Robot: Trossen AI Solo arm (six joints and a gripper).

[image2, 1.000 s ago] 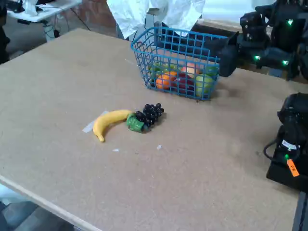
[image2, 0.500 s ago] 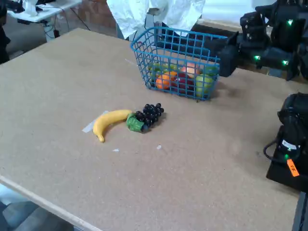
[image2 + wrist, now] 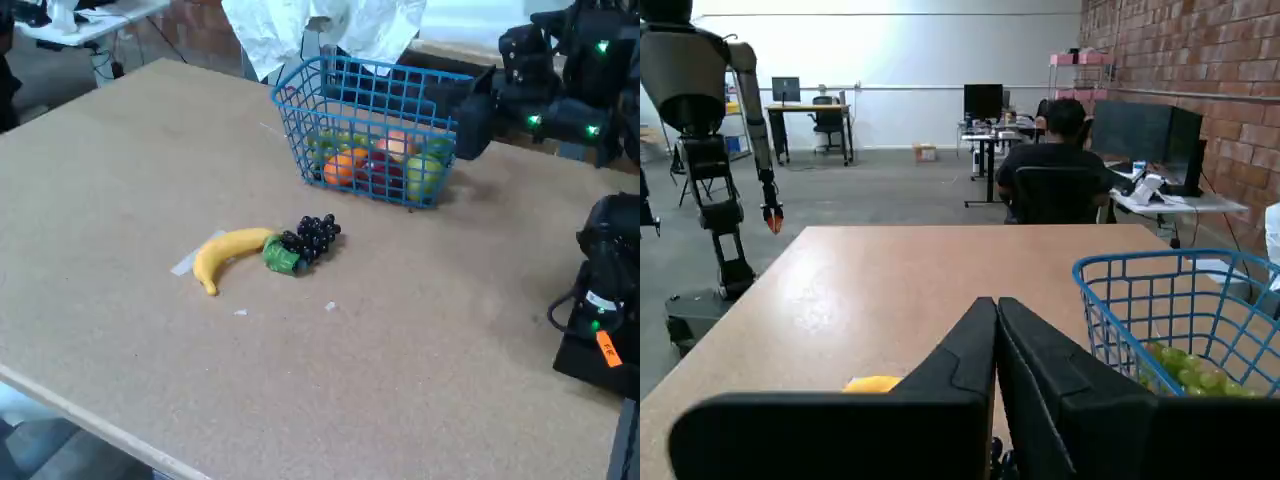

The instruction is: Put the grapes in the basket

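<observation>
Fixed view finds nothing moved since earlier: grapes (image 3: 308,241) lie on the tabletop (image 3: 120,180) touching a banana (image 3: 226,254), well apart from the basket (image 3: 370,130). Wrist view shows the end effector (image 3: 996,330) closed, empty.

A yellow banana (image 3: 226,253) lies on the tan table (image 3: 120,170), curved, with a scrap of clear tape (image 3: 184,264) just beside its left end. Two small white specks (image 3: 330,306) sit on the table nearer the front edge. White cloth (image 3: 320,25) hangs behind the far table edge.

In the wrist view the banana (image 3: 872,384) shows as a yellow sliver low in the picture. Beyond the table (image 3: 890,280) a person (image 3: 1058,165) sits in a chair, back turned, at a desk with monitors (image 3: 1140,130). A brick wall (image 3: 1200,60) runs along the right. At the left stands a grey humanoid figure (image 3: 700,110) on the floor. Further desks and chairs (image 3: 815,115) line the far white wall.
</observation>
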